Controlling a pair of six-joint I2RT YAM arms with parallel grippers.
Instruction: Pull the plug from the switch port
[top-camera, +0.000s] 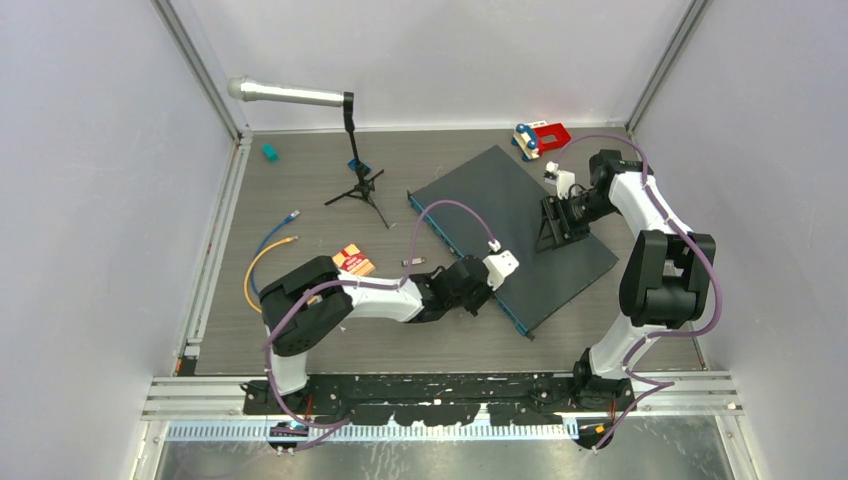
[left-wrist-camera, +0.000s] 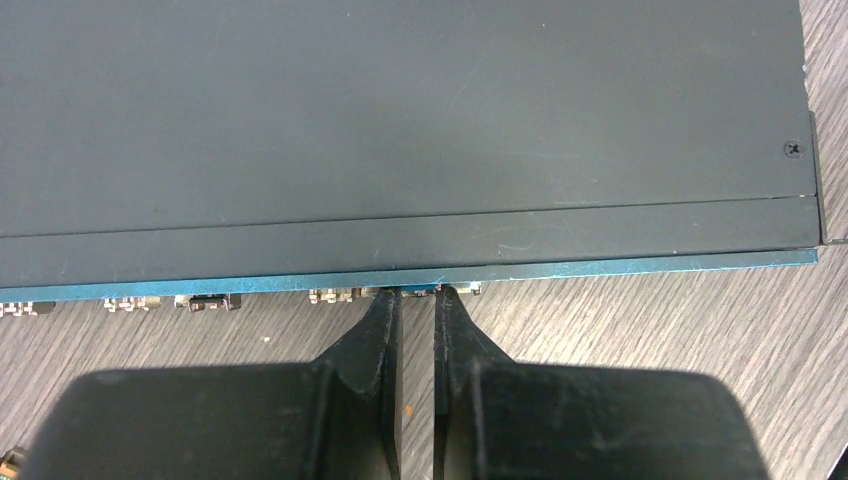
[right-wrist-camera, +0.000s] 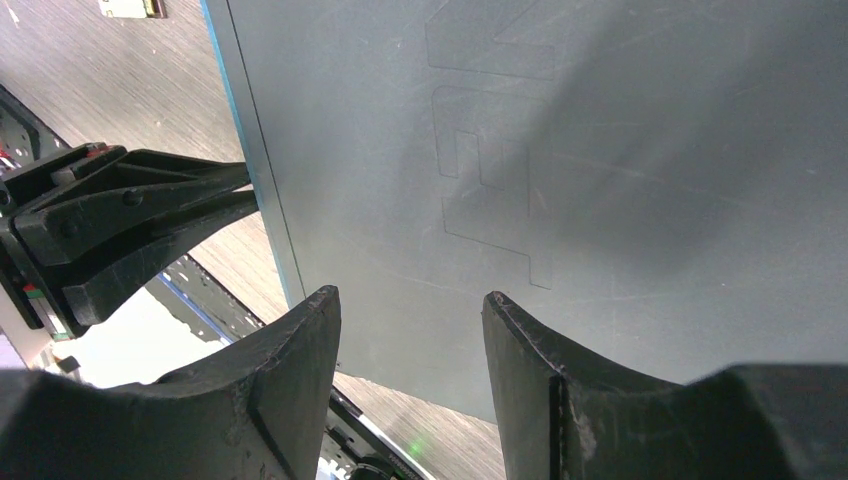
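switch (top-camera: 505, 195) on table (top-camera: 450, 345), cables (top-camera: 272, 234) to left

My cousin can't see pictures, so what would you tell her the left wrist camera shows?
Two black fingers of the left gripper, nearly pinched together, reach the thin blue front edge of the switch at one small port. The switch's flat dark grey top fills the upper half, and grey wood-grain table shows below.

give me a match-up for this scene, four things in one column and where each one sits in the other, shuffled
1 switch
2 mic
3 teal block
4 orange cable

a on a tripod
b far left corner
c centre, lying askew
d left side, beside a blue cable

Pairs: 1-c, 2-a, 3-b, 4-d
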